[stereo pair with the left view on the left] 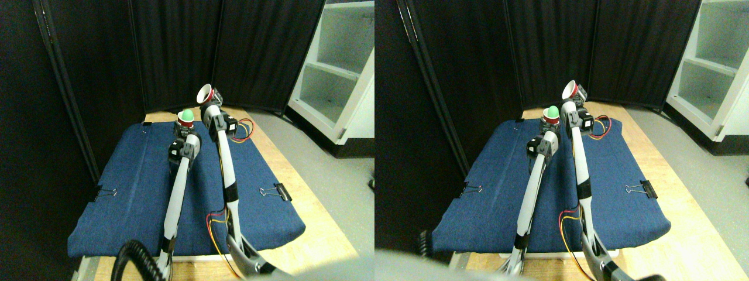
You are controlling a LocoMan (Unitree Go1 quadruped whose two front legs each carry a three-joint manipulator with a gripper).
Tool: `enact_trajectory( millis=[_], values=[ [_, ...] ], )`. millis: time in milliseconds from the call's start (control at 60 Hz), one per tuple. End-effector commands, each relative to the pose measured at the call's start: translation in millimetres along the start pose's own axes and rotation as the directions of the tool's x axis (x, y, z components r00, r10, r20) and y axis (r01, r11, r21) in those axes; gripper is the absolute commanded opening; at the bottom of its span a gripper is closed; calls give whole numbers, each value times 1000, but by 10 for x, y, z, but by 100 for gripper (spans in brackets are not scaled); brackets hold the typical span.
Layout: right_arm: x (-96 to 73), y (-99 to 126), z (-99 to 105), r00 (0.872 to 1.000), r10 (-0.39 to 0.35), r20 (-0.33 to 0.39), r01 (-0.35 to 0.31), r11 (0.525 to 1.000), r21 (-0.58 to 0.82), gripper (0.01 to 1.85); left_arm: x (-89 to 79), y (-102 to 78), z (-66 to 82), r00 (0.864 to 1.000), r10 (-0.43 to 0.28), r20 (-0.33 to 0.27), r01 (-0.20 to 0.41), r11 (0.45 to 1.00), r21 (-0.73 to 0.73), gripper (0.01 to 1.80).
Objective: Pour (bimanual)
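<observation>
Left gripper (185, 130): was up over the far middle of the blue cloth, closed around a small red cup with a green ball sitting in its mouth. Couldn't really make out the jaws themselves, but the cup was clearly carried by it.
Red cup with ball (185, 123): upright-ish, held above the cloth, just left of and lower than the other cup.
Green ball (186, 115): poked out of the top of that cup, roughly half of it showing.
Right gripper (212, 100): higher and a bit further back, gripping a second red cup.
Second red cup (205, 92): tilted over hard, white inside facing up and toward the left, looked empty from what I could see. Close to the first cup but apart from it.
Blue cloth (134, 193): covered most of the wooden table (310, 216), pinned down with binder clips (275, 191) at the sides.
Wires (241, 130): red and yellow, ran along the right arm.
Background: black curtains (175, 52) behind, a white shelf unit (339, 64) off to the right.
</observation>
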Motion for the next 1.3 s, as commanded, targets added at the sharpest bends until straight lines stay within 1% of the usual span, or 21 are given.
enact_trajectory(
  millis=[17, 33, 50, 83, 133, 200, 300, 350, 400, 483, 550, 583, 600, 667, 700, 800, 883, 983, 1150, 1200, 1300],
  values=[
    [15, 5, 75, 998, -51, 23, 48, 993, 108, 33, -2, -90, 40, 999, -54, 5, 54, 999, -7, 33],
    [10, 0, 87, 996, -84, 19, 79, 982, 171, 33, 0, -92, 48, 999, -53, 8, 53, 999, -11, 33],
    [10, 0, 87, 996, -84, 19, 79, 982, 171, 33, 0, -92, 48, 999, -53, 8, 53, 999, -11, 33],
    [9, -8, 100, 993, -120, 5, 115, 957, 265, 33, 9, -93, 63, 999, -52, 14, 52, 999, -14, 33],
    [11, -29, 107, 991, -130, -12, 126, 924, 361, 33, 16, -90, 82, 998, -52, 31, 52, 999, -5, 33],
    [31, -76, 113, 990, -130, -44, 137, 898, 417, 33, 30, -82, 115, 998, -56, 43, 56, 998, 0, 33],
    [60, -137, 118, 990, -132, -54, 142, 889, 436, 33, 54, -67, 181, 995, -68, 67, 69, 998, -6, 33],
    [65, -155, 121, 990, -130, -51, 139, 891, 433, 33, 62, -61, 207, 995, -74, 73, 74, 997, 3, 33],
    [64, -181, 120, 991, -128, -43, 134, 894, 427, 33, 65, -59, 245, 993, -75, 96, 74, 997, 15, 33],
    [54, -210, 115, 991, -129, -34, 131, 890, 436, 33, 72, -54, 303, 991, -81, 107, 79, 997, 15, 33],
    [42, -260, 91, 993, -117, -28, 117, 888, 444, 33, 83, -45, 361, 987, -81, 137, 82, 997, -2, 33],
    [41, -268, 86, 993, -117, -28, 117, 888, 444, 33, 85, -43, 370, 987, -81, 142, 82, 997, -5, 33],
    [33, -302, 61, 992, -123, -28, 122, 883, 452, 33, 95, -29, 408, 985, -81, 154, 83, 997, -6, 33],
    [31, -334, 40, 991, -129, -26, 126, 880, 457, 33, 97, -17, 432, 984, -80, 158, 81, 997, -5, 33],
    [42, -413, -1, 991, -128, -24, 125, 882, 455, 33, 101, 9, 467, 982, -74, 172, 79, 997, -22, 33],
    [68, -530, -46, 993, -118, -31, 118, 871, 478, 33, 101, 55, 502, 979, -72, 189, 77, 997, -16, 33],
    [92, -623, -81, 993, -116, -29, 115, 867, 486, 33, 105, 92, 537, 978, -66, 197, 72, 997, -20, 33],
    [65, -729, -113, 991, -131, -21, 125, 867, 483, 33, 83, 139, 584, 978, -54, 201, 61, 998, -27, 33],
    [53, -864, -101, 989, -149, -12, 135, 853, 505, 33, 49, 204, 651, 975, -37, 217, 42, 999, -18, 33],
    [44, -907, -94, 986, -165, -8, 145, 843, 518, 33, 47, 232, 682, 975, -33, 219, 37, 999, -13, 33],
    [32, -992, -81, 988, -153, -12, 136, 841, 523, 33, 24, 278, 718, 974, -23, 224, 27, 1000, -13, 33]
  ],
)
